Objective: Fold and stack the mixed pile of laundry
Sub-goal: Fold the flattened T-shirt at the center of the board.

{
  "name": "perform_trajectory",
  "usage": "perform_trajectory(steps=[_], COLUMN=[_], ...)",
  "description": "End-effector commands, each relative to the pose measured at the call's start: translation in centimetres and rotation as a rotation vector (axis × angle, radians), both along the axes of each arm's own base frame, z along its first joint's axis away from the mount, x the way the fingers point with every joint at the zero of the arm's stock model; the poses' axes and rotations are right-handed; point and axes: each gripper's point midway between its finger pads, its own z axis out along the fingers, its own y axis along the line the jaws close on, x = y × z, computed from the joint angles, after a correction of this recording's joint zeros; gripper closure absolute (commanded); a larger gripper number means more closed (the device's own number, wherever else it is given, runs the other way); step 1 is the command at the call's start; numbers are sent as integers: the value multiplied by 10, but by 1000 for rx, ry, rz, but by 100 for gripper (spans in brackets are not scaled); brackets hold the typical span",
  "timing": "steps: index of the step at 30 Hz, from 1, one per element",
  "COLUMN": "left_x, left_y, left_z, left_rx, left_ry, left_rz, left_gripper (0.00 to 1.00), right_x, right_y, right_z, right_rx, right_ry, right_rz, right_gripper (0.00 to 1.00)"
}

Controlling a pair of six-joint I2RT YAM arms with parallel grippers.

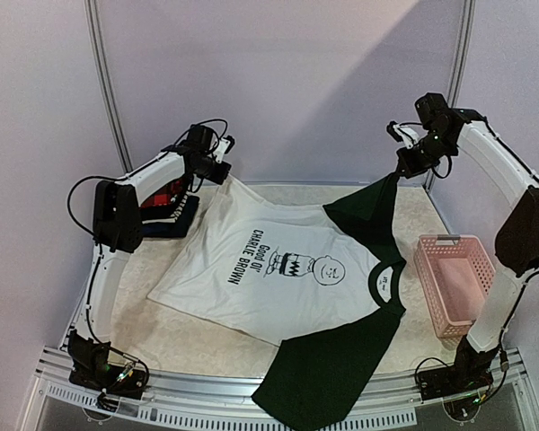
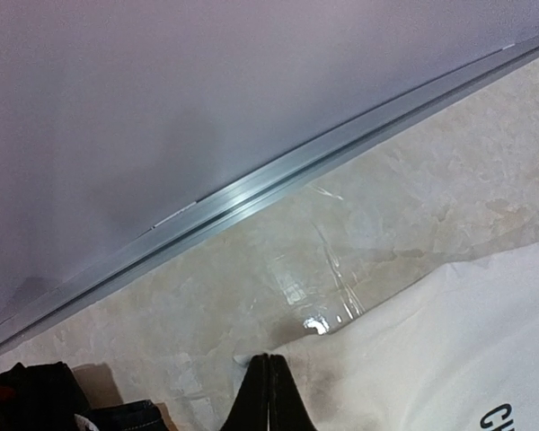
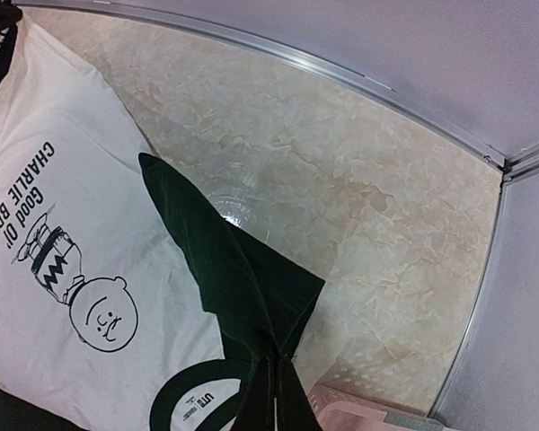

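Note:
A white printed tee [image 1: 269,269] with dark sleeves is spread over the table, one dark sleeve [image 1: 328,364] hanging over the near edge. My left gripper [image 1: 223,171] is shut on the tee's far left hem corner [image 2: 292,355] and holds it up. My right gripper [image 1: 404,166] is shut on the cuff of the far dark sleeve [image 3: 242,269] and lifts it above the table. Folded navy and black clothes and the red plaid shirt [image 1: 166,211] lie stacked at the far left, behind my left arm; their edge shows in the left wrist view [image 2: 45,400].
A pink slatted basket [image 1: 454,283] stands at the right edge of the table, its corner in the right wrist view [image 3: 359,413]. A metal rail [image 2: 251,193] runs along the table's far edge below the white backdrop.

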Motion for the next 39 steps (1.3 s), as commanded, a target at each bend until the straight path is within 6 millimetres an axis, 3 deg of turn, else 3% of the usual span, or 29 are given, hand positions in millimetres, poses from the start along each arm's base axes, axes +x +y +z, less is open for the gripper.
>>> perform_trajectory(steps=[1,7,12,16,24,30,39], left_x=[-4,-31,-62,-75,-104,-107,-111], left_y=[2,18,29,43,52,71,80], left_z=[4,13,16,19,19,19,8], left_rx=[18,82,121,175,277,374,474], left_ry=[-1,40,79,81,101,43,50], left_rz=[-13,-8,-31,-20,-128,-151,-196], left_gripper=[100,100,100,100,100,100,100], right_x=[-20,-42,-52,-66,-95,-123,-149], right_y=[1,11,15,24,44,58,70], right_z=[10,-14,-8,1,-11,2,-15], right_rx=[38,90,135,209,347,471,547], right_ry=[18,118,94,92,190,193,254], right_rz=[5,55,60,67,120,168,221], right_gripper=[100,100,100,100,100,100,100])
